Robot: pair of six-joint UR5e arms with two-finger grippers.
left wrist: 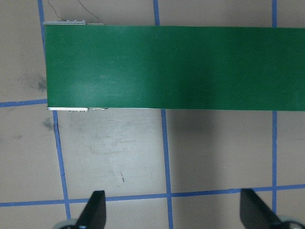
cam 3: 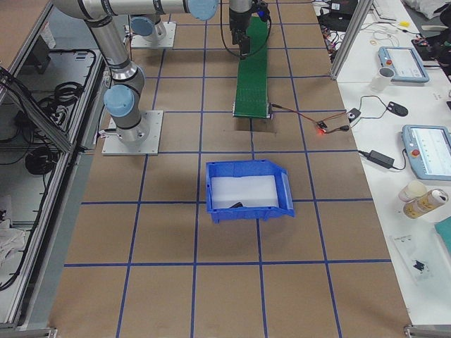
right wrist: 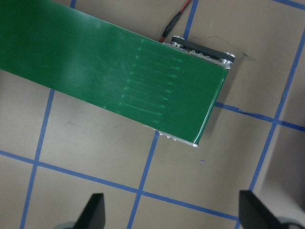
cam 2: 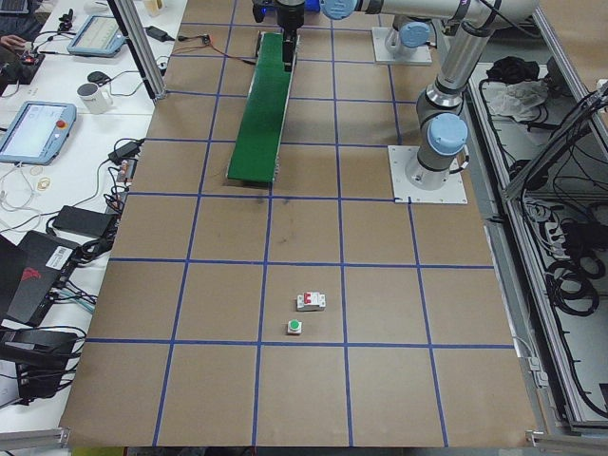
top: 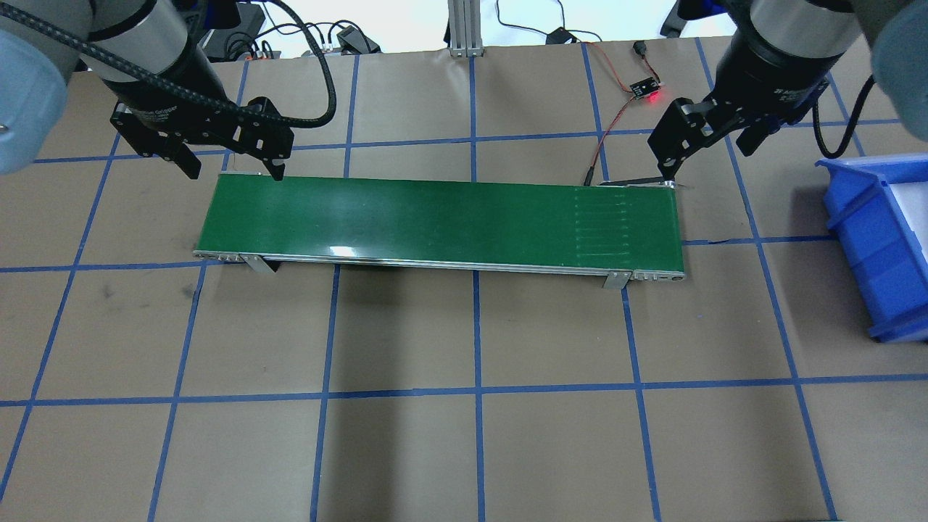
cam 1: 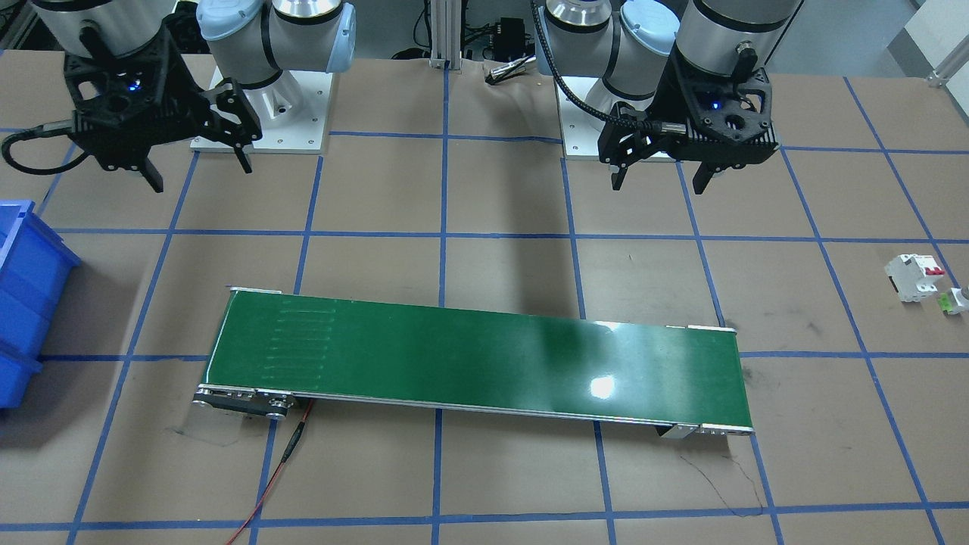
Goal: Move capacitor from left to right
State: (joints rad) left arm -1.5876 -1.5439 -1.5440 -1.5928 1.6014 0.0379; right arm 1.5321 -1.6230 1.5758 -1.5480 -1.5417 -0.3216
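With left claw point(top: 235, 172) and right claw point(top: 707, 156) both spread and empty above the belt point(top: 435, 217) ends, the capacitor point(cam 3: 236, 205) seemingly lies in the blue bin point(cam 3: 239, 165) outboard of the right claw, so the task looks finished and only retreat is left.

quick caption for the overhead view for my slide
Left gripper and right gripper, fingers open, hover by opposite ends of the green conveyor belt; blue bin at the right edge.

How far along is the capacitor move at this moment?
Looks essentially done: a small dark part, likely the capacitor, lies in the blue bin on the right. Nothing in hand: left gripper and right gripper hang open over the bare green belt. Nothing visibly left.
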